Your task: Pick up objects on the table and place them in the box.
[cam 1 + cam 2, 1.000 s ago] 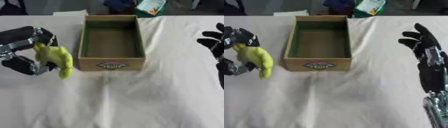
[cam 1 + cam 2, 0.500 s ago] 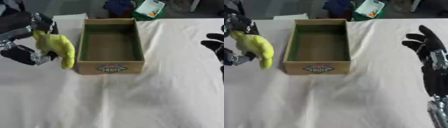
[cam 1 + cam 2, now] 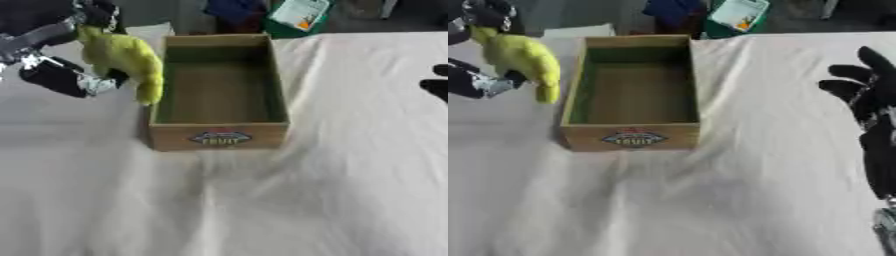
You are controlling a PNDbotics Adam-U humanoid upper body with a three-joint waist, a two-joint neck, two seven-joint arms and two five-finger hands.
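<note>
The left hand [image 3: 66,60] has its fingers curled round a yellow-green toy [image 3: 125,56], gripping it near the top so that the rest hangs free below, with its lower tip drooping beside the left wall of the box [image 3: 219,90]. Held that way, lifted off the worktop [image 3: 262,200] and just outside the rim, the toy looks ready to be carried over the wall and let go inside, so the placing step appears close but not yet done. The toy seems soft and fuzzy, a limp elongated shape somewhat like a banana or a plush animal; which it is cannot be told. The box is a squarish, open wooden crate with thin tan walls, a greenish inside and a printed label on its near side; it appears to hold nothing. It lies on a white cloth, wrinkled in soft folds, that covers the worktop. The right hand [image 3: 872,105], black and glossy, rests at the right edge with its fingers spread and straight, holding nothing, well apart from the box.
</note>
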